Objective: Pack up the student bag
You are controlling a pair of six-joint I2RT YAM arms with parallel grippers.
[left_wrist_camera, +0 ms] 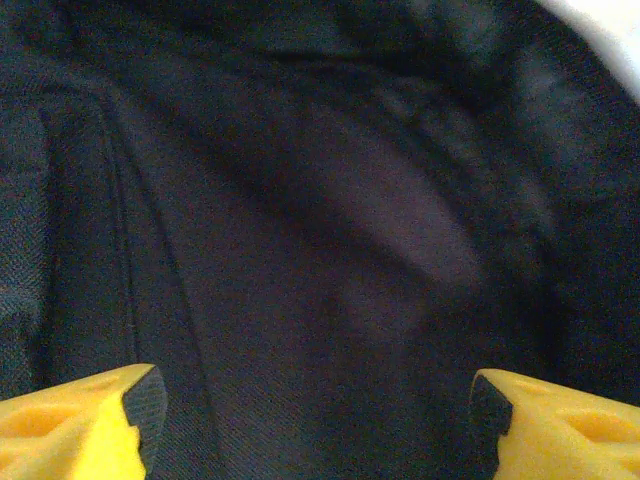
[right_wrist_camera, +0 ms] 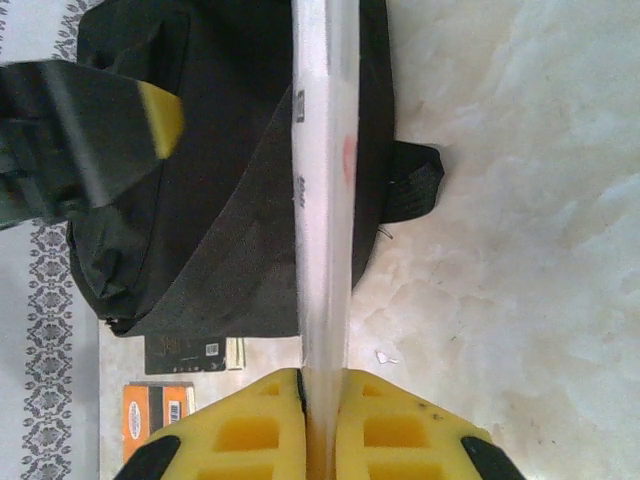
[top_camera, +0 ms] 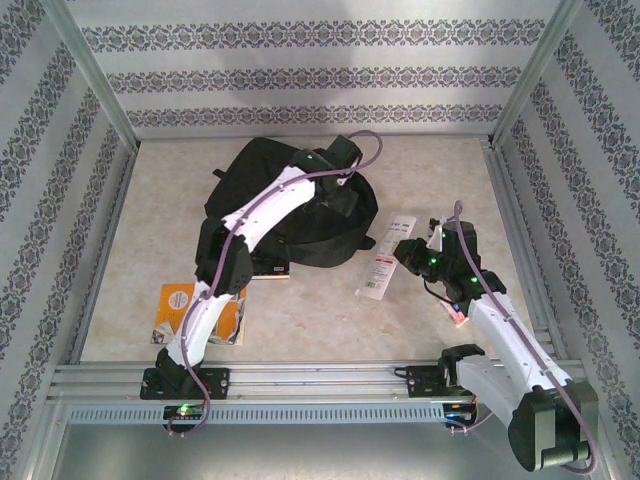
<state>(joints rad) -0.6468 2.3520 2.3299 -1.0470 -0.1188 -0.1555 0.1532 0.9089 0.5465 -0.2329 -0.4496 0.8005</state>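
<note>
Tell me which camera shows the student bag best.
Top external: the whole student bag shows, the left arm crossing it. Left wrist gives blurred close-up fabric; right wrist shows one side behind a white packet.

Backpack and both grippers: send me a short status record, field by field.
backpack: black, lying mid-table
left gripper: open, empty, over the backpack's fabric
right gripper: shut on a flat white packet, right of the backpack
orange booklet: on the table by the left arm's base
dark book: at the backpack's near edge
</note>
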